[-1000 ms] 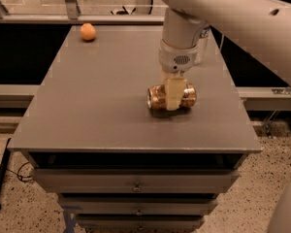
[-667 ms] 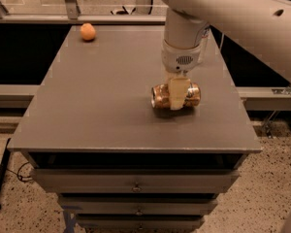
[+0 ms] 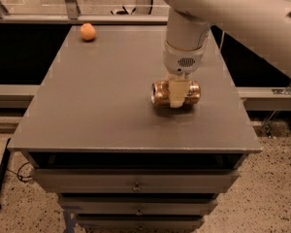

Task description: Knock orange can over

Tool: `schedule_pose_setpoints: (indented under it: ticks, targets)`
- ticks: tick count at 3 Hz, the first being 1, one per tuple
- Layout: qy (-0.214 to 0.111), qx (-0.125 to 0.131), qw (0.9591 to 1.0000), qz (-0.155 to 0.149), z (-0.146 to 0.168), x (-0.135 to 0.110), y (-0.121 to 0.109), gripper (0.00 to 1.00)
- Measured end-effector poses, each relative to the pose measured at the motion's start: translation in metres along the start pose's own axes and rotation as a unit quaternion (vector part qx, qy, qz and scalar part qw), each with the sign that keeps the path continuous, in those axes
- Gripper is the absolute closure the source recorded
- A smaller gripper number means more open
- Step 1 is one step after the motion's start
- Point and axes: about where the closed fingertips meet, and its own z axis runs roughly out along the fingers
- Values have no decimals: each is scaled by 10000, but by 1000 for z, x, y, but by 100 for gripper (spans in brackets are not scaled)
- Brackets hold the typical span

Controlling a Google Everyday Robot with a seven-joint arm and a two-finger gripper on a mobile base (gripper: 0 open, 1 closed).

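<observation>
The orange can is a shiny copper-orange drink can lying on its side on the grey table, right of centre, with its long axis running left to right. My gripper comes straight down from the white arm and sits over the middle of the can, so its pale tip covers the can's centre. The can's two ends show on either side of it.
A small round orange fruit lies at the table's far left corner. The table's right edge is close to the can. Drawers sit below the front edge. A railing and floor lie behind.
The can and the gripper have shifted slightly to the right together. The can stays lying on its side.
</observation>
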Motion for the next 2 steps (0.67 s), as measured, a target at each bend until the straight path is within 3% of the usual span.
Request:
schedule_pose_setpoints:
  ticks: [1,2]
  targets:
    - [-29,-72,9999,138,5,6,14,0]
    - [-25,-80,9998,160,5,8,15,0]
